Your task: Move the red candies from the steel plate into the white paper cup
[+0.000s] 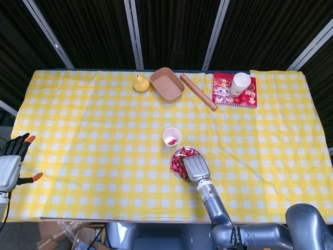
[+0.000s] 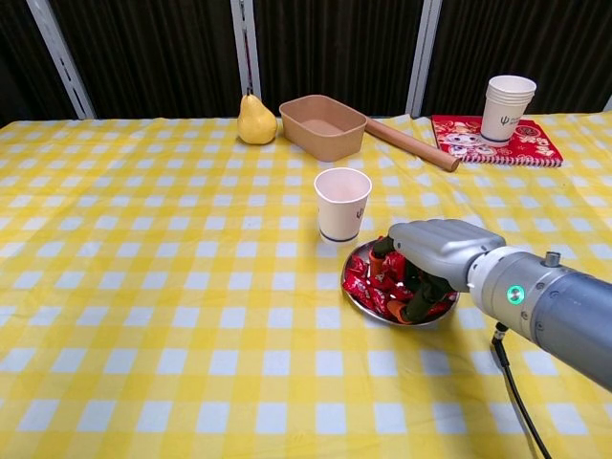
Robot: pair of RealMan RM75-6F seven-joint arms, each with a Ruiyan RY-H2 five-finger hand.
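The steel plate [image 1: 176, 154] [image 2: 360, 303] sits near the table's front centre, heaped with red candies [image 1: 179, 161] [image 2: 366, 281]. Just behind it stands the white paper cup [image 1: 171, 136] [image 2: 342, 203], upright, with something red inside in the head view. My right hand [image 1: 193, 168] [image 2: 435, 251] lies low over the plate's right half, its fingers curled down into the candy pile; whether they pinch a candy is hidden. My left hand [image 1: 13, 161] hangs at the table's far left edge, fingers spread and holding nothing.
At the back stand a yellow pear [image 1: 140, 83] [image 2: 255, 120], a brown tray [image 1: 167, 84] [image 2: 323, 125], a wooden rod [image 1: 198, 91] [image 2: 411, 144] and stacked paper cups [image 1: 241, 83] [image 2: 509, 107] on a red booklet [image 1: 223, 91].
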